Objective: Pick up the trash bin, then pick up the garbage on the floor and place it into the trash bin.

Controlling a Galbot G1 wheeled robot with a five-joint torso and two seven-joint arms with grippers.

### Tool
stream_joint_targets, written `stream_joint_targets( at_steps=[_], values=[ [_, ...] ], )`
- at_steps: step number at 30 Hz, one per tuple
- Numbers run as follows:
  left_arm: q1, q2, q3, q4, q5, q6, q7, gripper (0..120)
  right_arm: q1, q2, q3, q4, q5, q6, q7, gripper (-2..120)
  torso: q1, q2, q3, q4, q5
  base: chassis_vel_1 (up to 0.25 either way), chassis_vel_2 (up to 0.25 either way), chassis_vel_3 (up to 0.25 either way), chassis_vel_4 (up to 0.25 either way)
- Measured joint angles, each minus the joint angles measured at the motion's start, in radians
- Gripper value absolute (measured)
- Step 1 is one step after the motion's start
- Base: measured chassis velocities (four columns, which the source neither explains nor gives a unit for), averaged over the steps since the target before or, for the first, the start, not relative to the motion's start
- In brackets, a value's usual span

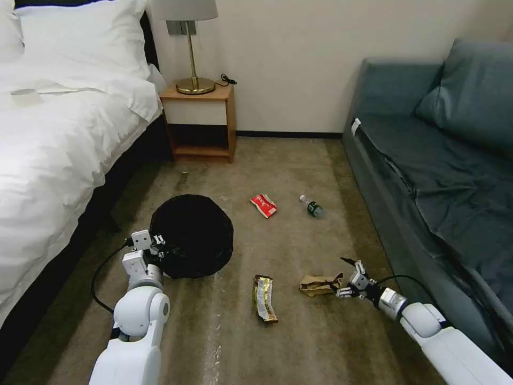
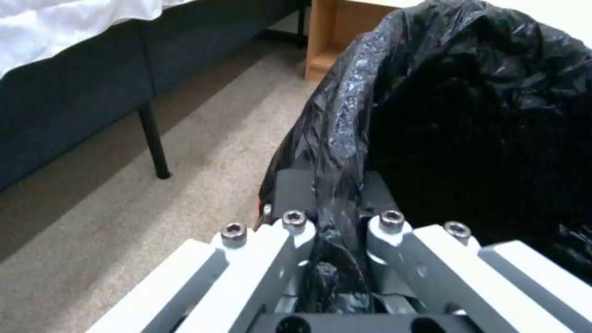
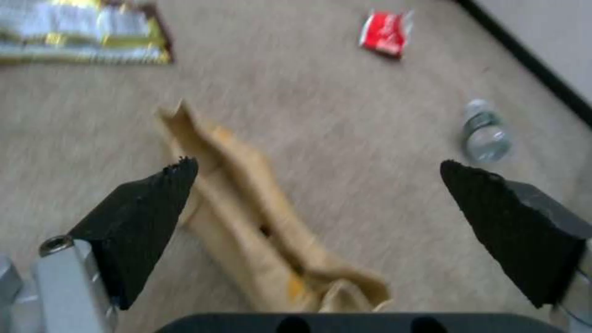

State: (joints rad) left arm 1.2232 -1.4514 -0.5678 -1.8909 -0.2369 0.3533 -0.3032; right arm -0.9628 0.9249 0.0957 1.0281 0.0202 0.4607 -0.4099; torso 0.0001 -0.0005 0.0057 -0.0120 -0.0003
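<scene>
Head camera: high, facing forward and down over the carpet (image 1: 299, 176) toward the nightstand (image 1: 199, 120), taking in both arms. Left wrist camera: very close, low, sighting along its pincer (image 2: 336, 203) at the trash bin (image 2: 469, 120) rim, nightstand corner beyond. Right wrist camera: close above the carpet, looking past its pincer (image 3: 321, 185) onto the brown paper bag (image 3: 259, 208); shares bag, red packet (image 3: 385, 33), bottle (image 3: 485, 132) and wrapper (image 3: 80, 32) with the head view.

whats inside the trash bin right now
Nothing visible but the black bag lining the trash bin; its interior looks dark, so the bottom can't be made out. The left end effector grips the rim. All four litter pieces lie on the carpet.
</scene>
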Motion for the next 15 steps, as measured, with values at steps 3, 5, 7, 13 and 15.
stream_joint_targets(
  at_steps=[3, 5, 7, 13, 15],
  values=[
    [-0.004, -0.002, -0.002, 0.000, 0.000, 0.000, 0.001, 4, 0.022, 0.008, -0.031, -0.037, -0.008, 0.001, -0.011, 100, 0.000, 0.000, 0.000, -0.0002, 0.0001, 0.000, 0.000, 0.000, 0.000],
    [-0.001, -0.005, -0.001, 0.001, 0.002, 0.000, 0.001, 4, 0.039, 0.018, -0.045, -0.060, -0.021, 0.000, -0.026, 100, 0.000, 0.000, 0.000, -0.0002, 0.0001, 0.000, 0.000, 0.000, 0.000],
    [0.001, -0.006, -0.001, 0.001, 0.003, 0.000, 0.001, 4, 0.047, 0.023, -0.049, -0.068, -0.030, 0.000, -0.028, 100, 0.000, 0.000, 0.000, -0.0002, 0.0001, 0.000, 0.000, 0.000, 0.000],
    [0.004, -0.014, 0.001, 0.000, 0.002, 0.000, 0.002, 4, 0.149, 0.084, -0.079, -0.193, -0.128, 0.016, -0.044, 100, 0.000, 0.000, 0.000, 0.0001, 0.0001, 0.000, 0.000, 0.000, 0.000],
    [0.002, -0.014, -0.003, -0.004, 0.002, 0.001, 0.002, 4, 0.184, 0.108, -0.082, -0.247, -0.169, 0.031, -0.052, 100, 0.000, 0.000, 0.000, 0.0002, 0.0001, 0.000, 0.000, 0.000, 0.000]
  ],
)
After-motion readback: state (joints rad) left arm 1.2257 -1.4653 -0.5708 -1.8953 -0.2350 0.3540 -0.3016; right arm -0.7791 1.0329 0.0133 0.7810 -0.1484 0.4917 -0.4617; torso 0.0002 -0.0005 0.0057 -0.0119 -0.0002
